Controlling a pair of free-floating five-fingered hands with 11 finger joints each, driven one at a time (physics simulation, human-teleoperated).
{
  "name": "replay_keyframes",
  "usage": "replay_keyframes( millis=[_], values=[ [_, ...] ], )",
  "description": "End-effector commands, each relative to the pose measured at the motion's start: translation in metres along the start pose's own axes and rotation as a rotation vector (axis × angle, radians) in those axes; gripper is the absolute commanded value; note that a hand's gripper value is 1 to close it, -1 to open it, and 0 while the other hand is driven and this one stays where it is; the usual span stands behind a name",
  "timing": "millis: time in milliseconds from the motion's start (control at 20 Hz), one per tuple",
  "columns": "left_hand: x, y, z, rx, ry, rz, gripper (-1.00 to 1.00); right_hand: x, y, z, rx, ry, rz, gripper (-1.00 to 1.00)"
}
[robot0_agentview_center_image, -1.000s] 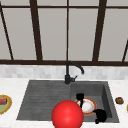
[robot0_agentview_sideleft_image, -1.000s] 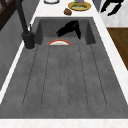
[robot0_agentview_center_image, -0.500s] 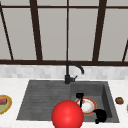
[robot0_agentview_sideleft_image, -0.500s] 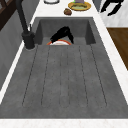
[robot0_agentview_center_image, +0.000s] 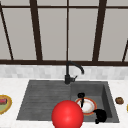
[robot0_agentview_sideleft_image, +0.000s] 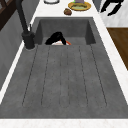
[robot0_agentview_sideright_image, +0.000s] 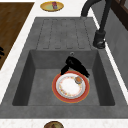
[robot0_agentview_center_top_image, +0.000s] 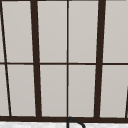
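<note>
A white plate with a red rim (robot0_agentview_center_image: 88, 107) (robot0_agentview_sideright_image: 70, 86) lies on the floor of the sink basin (robot0_agentview_center_image: 106, 93), with a small brown bit (robot0_agentview_sideright_image: 78, 79) on it. My left hand (robot0_agentview_center_image: 81, 97) (robot0_agentview_sideright_image: 74, 65) (robot0_agentview_sideleft_image: 57, 38) is down in the basin at the plate's far rim, fingers stretched out over the rim. My right hand (robot0_agentview_center_image: 100, 115) (robot0_agentview_sideleft_image: 111, 6) hangs in the air beyond the counter's front edge, fingers loosely spread and holding nothing. A big red ball (robot0_agentview_center_image: 67, 115) shows in the front view at the sink's front edge.
A black faucet (robot0_agentview_center_image: 68, 75) (robot0_agentview_sideright_image: 100, 37) stands behind the sink. The ribbed drainboard (robot0_agentview_sideleft_image: 65, 77) lies left of the basin. A yellow plate with a red item (robot0_agentview_center_image: 3, 103) (robot0_agentview_sideright_image: 52, 6) sits on the left counter. On the right counter are a brown round thing (robot0_agentview_center_image: 119, 100) and a dish (robot0_agentview_sideleft_image: 79, 5).
My left hand has sunk a little lower into the basin and now covers more of the plate's rim. The right hand has stayed where it was.
</note>
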Motion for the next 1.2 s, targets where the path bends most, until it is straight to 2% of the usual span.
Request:
replay_keyframes(
  millis=[0,200,500,750,800,1000,1100,1150],
  values=[
    [-0.023,-0.012,0.004,-0.005,-0.01,0.002,-1.0,0.0,0.0,0.0,0.0,0.0,0.0,0.0],
    [-0.05,-0.023,0.008,-0.006,-0.015,0.012,-1.0,0.0,0.0,0.0,0.0,0.0,0.0,0.0],
    [-0.091,-0.042,0.015,0.002,-0.01,0.003,-1.0,0.0,0.0,0.0,0.0,0.0,0.0,0.0],
    [-0.104,-0.033,0.015,0.015,-0.008,0.121,-1.0,0.0,0.0,0.0,0.0,0.0,0.0,0.0],
    [-0.104,-0.031,0.015,0.014,-0.007,0.134,-1.0,0.0,0.0,0.0,0.0,0.0,0.0,0.0],
    [-0.092,-0.033,0.013,0.009,-0.006,0.115,-1.0,0.0,0.0,0.0,0.0,0.0,0.0,0.0],
    [-0.094,-0.037,0.014,0.006,-0.013,0.101,-1.0,0.0,0.0,0.0,0.0,0.0,0.0,0.0],
    [-0.098,-0.042,0.015,0.015,-0.013,0.112,-1.0,0.0,0.0,0.0,0.0,0.0,0.0,0.0]
  ],
)
